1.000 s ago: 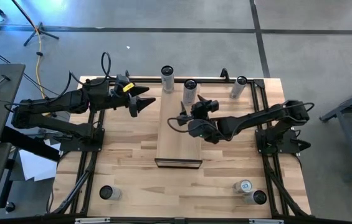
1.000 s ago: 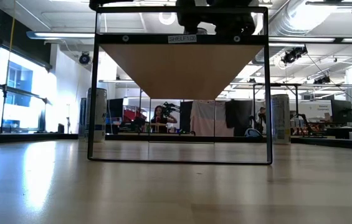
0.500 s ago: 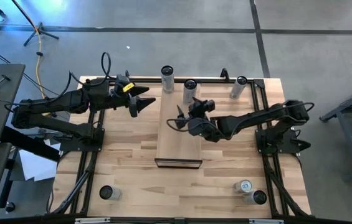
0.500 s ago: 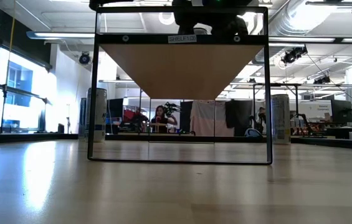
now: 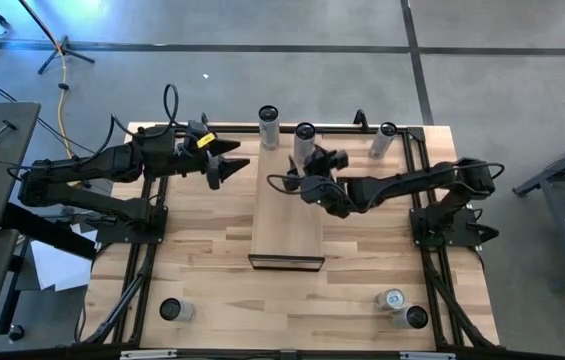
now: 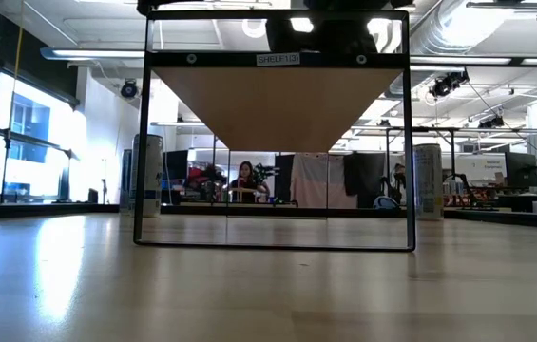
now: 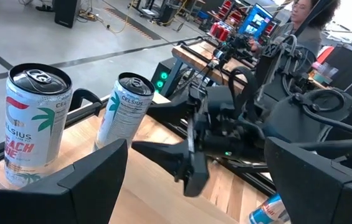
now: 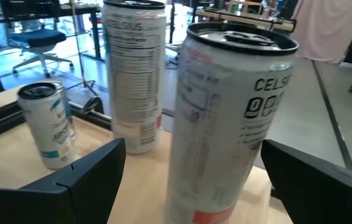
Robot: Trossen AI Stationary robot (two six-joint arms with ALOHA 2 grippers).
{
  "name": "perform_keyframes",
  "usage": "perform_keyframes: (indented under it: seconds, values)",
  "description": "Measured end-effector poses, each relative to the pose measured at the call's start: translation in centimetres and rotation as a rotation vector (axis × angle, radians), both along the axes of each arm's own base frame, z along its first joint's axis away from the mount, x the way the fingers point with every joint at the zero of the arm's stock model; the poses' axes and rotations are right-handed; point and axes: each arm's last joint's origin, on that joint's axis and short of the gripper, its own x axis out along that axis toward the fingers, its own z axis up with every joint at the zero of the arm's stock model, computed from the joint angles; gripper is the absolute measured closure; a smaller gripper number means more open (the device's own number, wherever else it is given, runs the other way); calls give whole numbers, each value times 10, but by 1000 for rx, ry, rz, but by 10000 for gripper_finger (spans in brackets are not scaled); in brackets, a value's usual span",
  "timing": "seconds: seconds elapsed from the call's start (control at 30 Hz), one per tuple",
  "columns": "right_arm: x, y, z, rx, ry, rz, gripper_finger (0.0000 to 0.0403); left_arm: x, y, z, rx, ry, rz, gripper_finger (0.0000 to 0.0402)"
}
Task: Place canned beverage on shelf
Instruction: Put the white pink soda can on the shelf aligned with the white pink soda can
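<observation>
A tall white beverage can (image 5: 305,137) (image 8: 225,118) stands upright at the far end of the shelf (image 5: 287,225), a pale board on a dark frame. My right gripper (image 5: 309,160) is open and level, just short of that can. I cannot see it touching the can. My left gripper (image 5: 230,165) hangs open and empty above the table, left of the shelf. In the left wrist view the same can (image 7: 124,109) stands behind my right gripper (image 7: 194,149).
Another can (image 5: 268,125) stands on the shelf at its far left corner, and a third (image 5: 383,140) at the table's far right. Near the front edge there is one can (image 5: 174,310) on the left and two cans (image 5: 402,307) on the right. Dark rails run along both table sides.
My right gripper has gone toward the table's far edge and a little left. Its open fingers now stand just short of the can on the shelf's far end. The can has not moved.
</observation>
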Motion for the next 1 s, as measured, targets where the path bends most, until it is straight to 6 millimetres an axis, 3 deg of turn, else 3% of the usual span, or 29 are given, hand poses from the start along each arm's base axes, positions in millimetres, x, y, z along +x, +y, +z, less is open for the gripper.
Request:
perform_keyframes:
  seconds: [0.8,1.0]
  values:
    - [-3,-42,1,38,-88,-118,45,0,0,0,3,1,-1,55]
    - [-3,-46,1,41,-89,-123,98,0,0,0,3,1,0,55]
